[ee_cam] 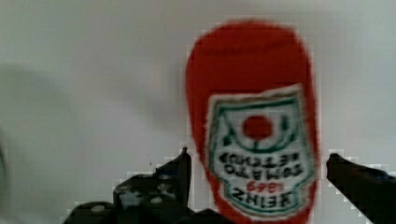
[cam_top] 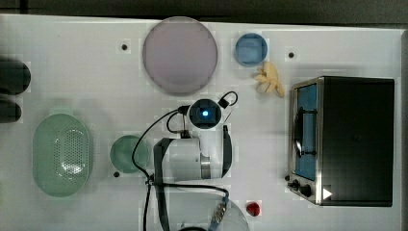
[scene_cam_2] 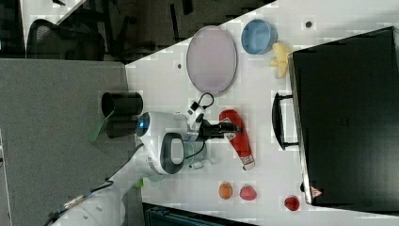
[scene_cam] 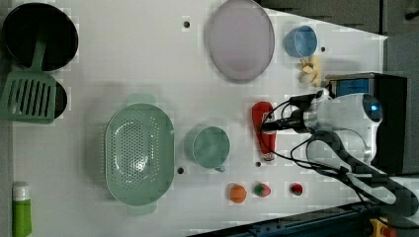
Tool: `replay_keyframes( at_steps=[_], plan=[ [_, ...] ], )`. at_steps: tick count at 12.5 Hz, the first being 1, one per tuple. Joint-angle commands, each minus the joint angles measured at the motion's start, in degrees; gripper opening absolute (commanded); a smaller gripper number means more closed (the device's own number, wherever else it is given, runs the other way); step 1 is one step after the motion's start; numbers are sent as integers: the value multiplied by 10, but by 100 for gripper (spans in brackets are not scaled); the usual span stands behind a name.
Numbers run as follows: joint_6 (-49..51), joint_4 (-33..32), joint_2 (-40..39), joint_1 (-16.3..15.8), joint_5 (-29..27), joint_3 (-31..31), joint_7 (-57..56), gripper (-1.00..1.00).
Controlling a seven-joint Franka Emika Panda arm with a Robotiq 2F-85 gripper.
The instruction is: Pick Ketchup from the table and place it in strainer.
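Note:
The Ketchup (ee_cam: pixel 254 130), a red squeeze bottle with a white label, lies flat on the white table. It also shows in the left view (scene_cam: pixel 262 131) and the right view (scene_cam_2: pixel 239 136). My gripper (ee_cam: pixel 259 175) is open and low over the bottle's labelled part, one finger (ee_cam: pixel 180 172) on each side of it and nothing gripped. In the left view the gripper (scene_cam: pixel 269 126) sits at the bottle's middle. The arm covers the bottle in the top view. The strainer (cam_top: pixel 61 154), a pale mint-green oval basket with a dotted bottom, stands empty (scene_cam: pixel 140 154) beyond a green cup.
The green cup (scene_cam: pixel 210 145) stands between the bottle and the strainer. A lilac plate (cam_top: pixel 180 54), a blue cup (cam_top: pixel 250 49) and a yellow toy (cam_top: pixel 268 79) lie farther off. A black oven (cam_top: pixel 346 139) fills one side. Small fruits (scene_cam: pixel 237 193) lie by the table's edge.

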State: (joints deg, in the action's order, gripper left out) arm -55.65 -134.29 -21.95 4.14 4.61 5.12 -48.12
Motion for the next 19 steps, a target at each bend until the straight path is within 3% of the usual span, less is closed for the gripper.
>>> replay_keyframes(
  at_steps=[1,2,5,9,13,16,19],
  plan=[
    [-20,2,-8,-6,4,-1,-20,100],
    [-27,2,-11,-6,4,-1,-20,92],
    [-36,0,-6,-6,4,-2,-20,26],
    [-20,0,71,-7,3,0,-15,26],
    [143,21,207,-9,0,18,-4,26],
    [256,65,267,-23,-39,56,9,26],
    [289,104,273,-42,-92,109,57,26]
  ],
)
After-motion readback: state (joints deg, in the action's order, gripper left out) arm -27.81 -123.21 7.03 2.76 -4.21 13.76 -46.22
